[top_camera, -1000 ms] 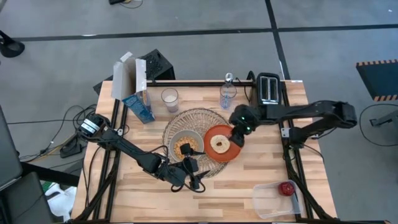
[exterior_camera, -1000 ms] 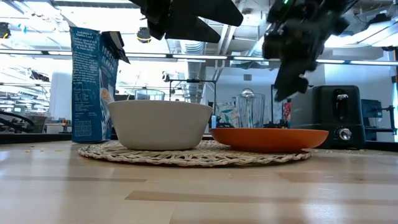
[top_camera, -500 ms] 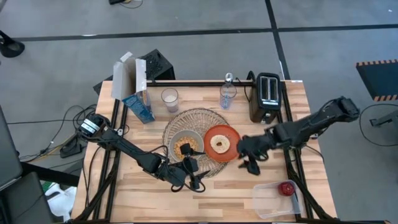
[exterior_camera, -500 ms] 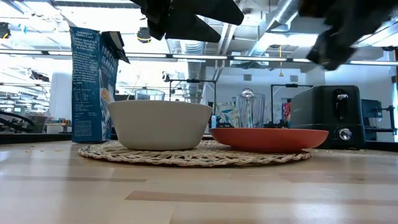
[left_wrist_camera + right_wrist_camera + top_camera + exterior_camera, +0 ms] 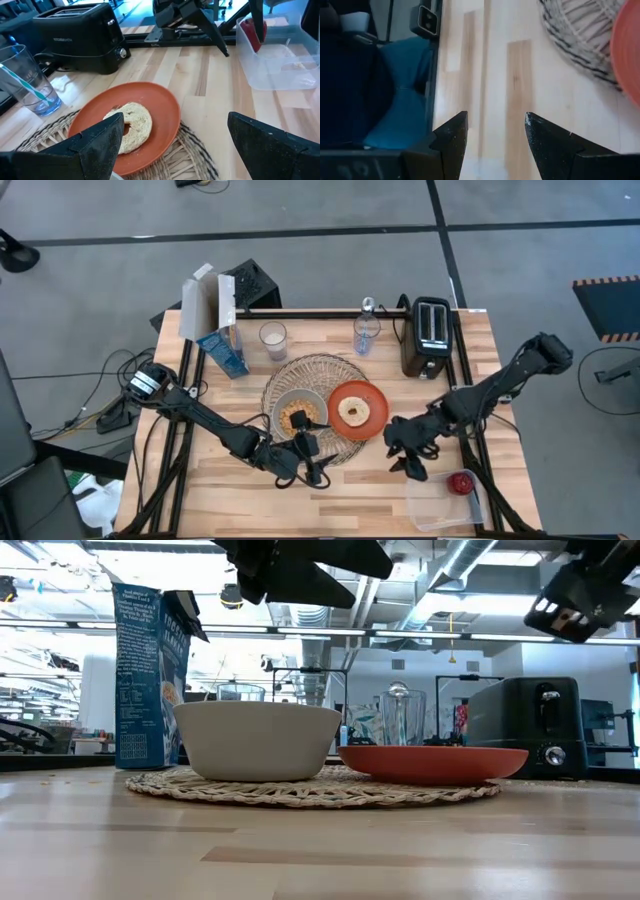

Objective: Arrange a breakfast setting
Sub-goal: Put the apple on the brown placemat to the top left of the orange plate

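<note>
A round woven mat [image 5: 318, 388] lies mid-table and carries a pale grey bowl [image 5: 299, 414] and an orange plate [image 5: 357, 410]; a bagel [image 5: 352, 412] lies on the plate. A small red apple [image 5: 461, 482] sits in a clear tub at the near right. My left gripper [image 5: 312, 465] hangs open just near of the mat, facing the plate [image 5: 140, 115] and bagel [image 5: 132, 122]. My right gripper [image 5: 408, 465] is open over bare wood between the mat and the tub, slanting down, with the mat's edge [image 5: 580, 35] beside it.
Along the far edge stand a blue-and-white cereal box [image 5: 215, 330], a glass of milk [image 5: 272, 337], a water glass [image 5: 366, 335] and a black toaster [image 5: 430, 335]. The clear tub [image 5: 440, 498] sits at the near right corner. Bare wood lies in front of the mat.
My right gripper has swung away from the plate's far right rim toward the table's near edge, rolling as it went, and now hangs between the mat and the clear tub. The plate and bagel have stayed put.
</note>
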Controlling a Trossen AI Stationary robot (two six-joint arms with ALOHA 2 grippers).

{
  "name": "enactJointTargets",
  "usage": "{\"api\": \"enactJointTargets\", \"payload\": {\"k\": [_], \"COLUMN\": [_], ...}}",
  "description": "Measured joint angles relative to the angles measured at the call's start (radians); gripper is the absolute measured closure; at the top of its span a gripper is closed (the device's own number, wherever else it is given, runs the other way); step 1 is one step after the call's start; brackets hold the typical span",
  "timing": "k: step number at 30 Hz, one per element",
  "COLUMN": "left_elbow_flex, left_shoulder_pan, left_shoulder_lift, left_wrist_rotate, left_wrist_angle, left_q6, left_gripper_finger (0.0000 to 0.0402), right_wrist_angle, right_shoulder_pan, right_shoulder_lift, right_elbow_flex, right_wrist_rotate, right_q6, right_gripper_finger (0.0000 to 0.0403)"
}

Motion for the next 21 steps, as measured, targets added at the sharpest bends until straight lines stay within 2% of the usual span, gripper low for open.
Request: {"api": "enactJointTargets", "payload": {"k": [3,12,21], "left_elbow_flex": [0.0,0.0,0.0], "left_shoulder_pan": [0.0,0.001,0.007], "left_shoulder_lift": [0.0,0.0,0.0], "left_wrist_rotate": [0.0,0.002,0.002], "left_wrist_angle": [0.012,0.013,0.013], "left_q6": [-0.002,-0.005,-0.017], "left_gripper_finger": [0.0058,0.0058,0.0058], "right_wrist_angle": [-0.028,-0.363,-0.495], "right_shoulder_pan": [0.048,0.213,0.416], "right_shoulder_lift": [-0.011,-0.02,-0.014], "right_elbow_flex": [0.046,0.2,0.215], "right_wrist_rotate": [-0.003,0.039,0.042], "right_q6": [0.05,0.361,0.725], "right_gripper_finger": [0.0178,0.0178,0.0178]}}
